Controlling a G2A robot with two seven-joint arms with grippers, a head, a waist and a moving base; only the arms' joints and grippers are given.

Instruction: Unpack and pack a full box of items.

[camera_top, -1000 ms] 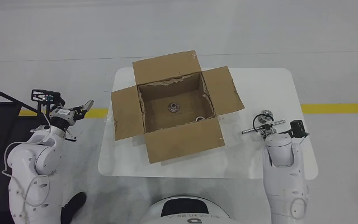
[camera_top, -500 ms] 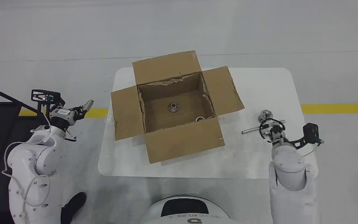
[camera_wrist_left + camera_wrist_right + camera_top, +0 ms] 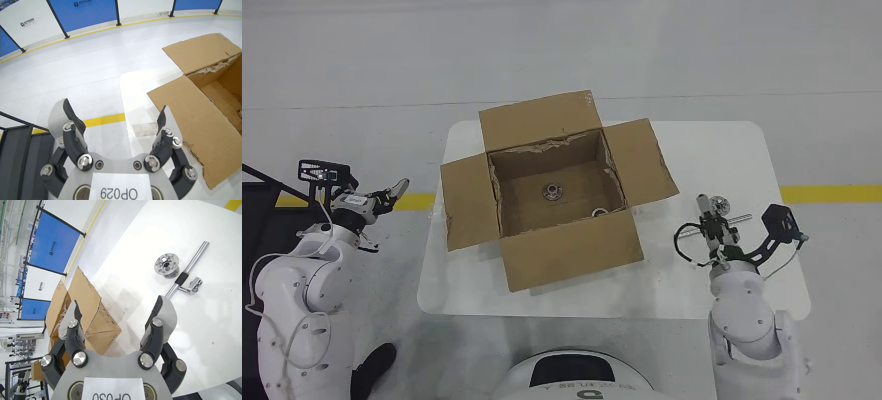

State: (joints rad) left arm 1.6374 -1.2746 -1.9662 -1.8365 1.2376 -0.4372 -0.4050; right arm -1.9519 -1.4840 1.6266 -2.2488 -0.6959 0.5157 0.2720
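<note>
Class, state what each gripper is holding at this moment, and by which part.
Nothing is held: the left gripper and the right gripper are both open and empty.

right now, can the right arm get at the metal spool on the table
Probably yes. The right end effector is open just short of the metal spool, with bare table between; only the steel rod lies close beside it.
</note>
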